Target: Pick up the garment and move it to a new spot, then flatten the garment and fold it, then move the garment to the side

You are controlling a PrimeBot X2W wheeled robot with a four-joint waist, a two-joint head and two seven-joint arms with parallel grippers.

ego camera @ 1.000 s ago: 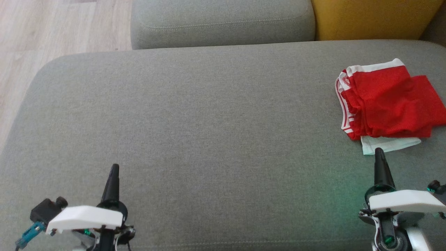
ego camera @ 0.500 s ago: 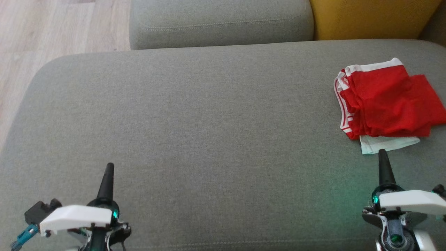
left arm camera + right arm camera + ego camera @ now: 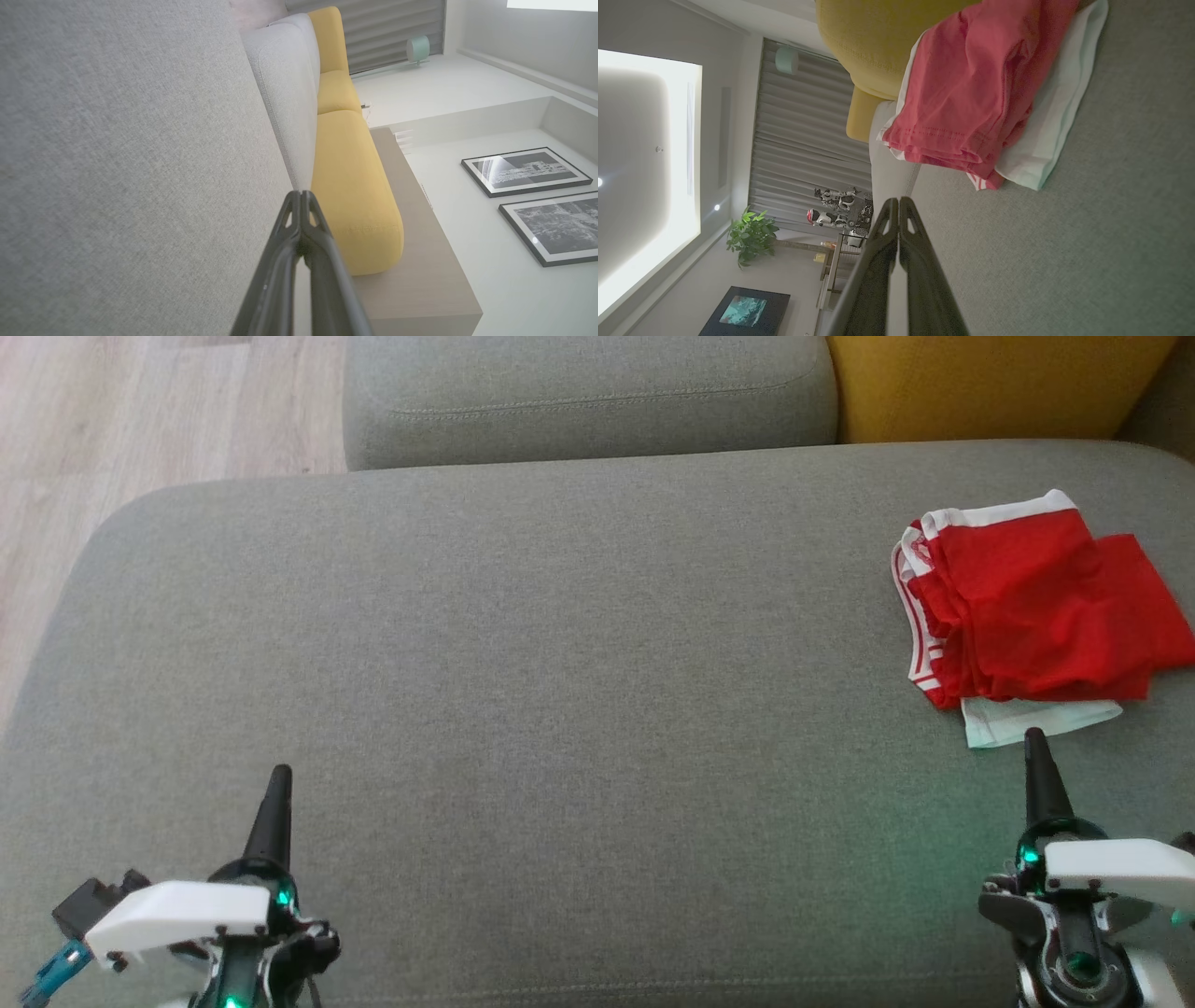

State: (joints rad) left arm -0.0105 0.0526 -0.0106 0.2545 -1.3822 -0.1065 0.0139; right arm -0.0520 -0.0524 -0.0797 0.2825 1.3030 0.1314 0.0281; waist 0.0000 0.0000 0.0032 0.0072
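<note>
The garment (image 3: 1036, 611) is a red piece with white trim, folded into a compact stack at the far right of the grey sofa seat (image 3: 560, 663). A pale white layer pokes out at its near edge. In the right wrist view the garment (image 3: 971, 93) lies just ahead of my fingers. My right gripper (image 3: 1034, 739) is shut and empty, its tip a little short of the garment's near edge. My left gripper (image 3: 279, 775) is shut and empty at the lower left, far from the garment. Both pairs of fingers press together in the wrist views, left gripper (image 3: 302, 196) and right gripper (image 3: 899, 201).
A grey back cushion (image 3: 588, 392) and a yellow cushion (image 3: 999, 383) stand behind the seat. Wooden floor (image 3: 112, 420) lies past the seat's left edge. The wide middle of the seat lies between my grippers.
Both grippers have drifted slightly outward, the left one leftward and the right one rightward. The garment has not moved.
</note>
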